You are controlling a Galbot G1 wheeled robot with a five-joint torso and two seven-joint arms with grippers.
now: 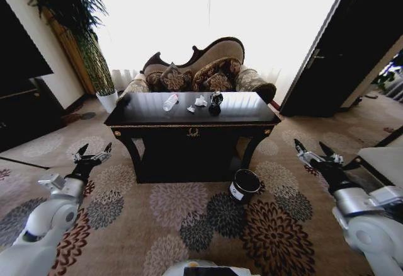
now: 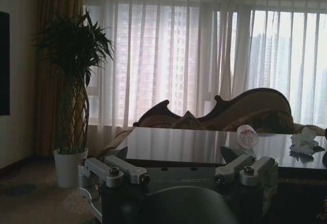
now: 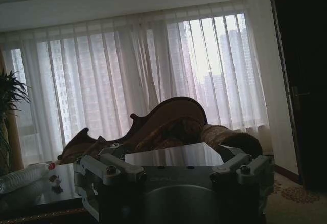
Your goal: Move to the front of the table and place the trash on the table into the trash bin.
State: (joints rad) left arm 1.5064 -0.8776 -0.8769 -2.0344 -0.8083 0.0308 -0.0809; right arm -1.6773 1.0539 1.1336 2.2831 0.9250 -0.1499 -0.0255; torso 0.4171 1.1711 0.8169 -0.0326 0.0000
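I have the table [image 1: 192,122] straight ahead of me, its long axis running across my view and the gold emblem on its front rail facing me. Behind the table sits a sofa [image 1: 200,71], and off the table's left end a potted plant [image 1: 94,49] in a white pot.

On the tabletop I count four pieces of trash, strung in a loose row along the table's length near its middle. Leftmost is a clear plastic bottle [image 1: 170,102] lying on its side, pointing from the sofa edge toward the front rail at a slight slant. Next is a small white paper scrap [image 1: 191,108], then a crumpled white wad [image 1: 200,101], and just beside that a dark shiny round piece [image 1: 216,99].

One trash bin [image 1: 244,185] stands on the carpet [image 1: 182,219] in front of the table's right leg, upright, its mouth facing up and its white label facing me.

My left gripper [image 1: 92,152] hovers over the carpet, well short of the table's left front corner, fingers spread apart and empty. My right gripper [image 1: 313,150] hangs off the table's right front corner, fingers likewise apart and empty.
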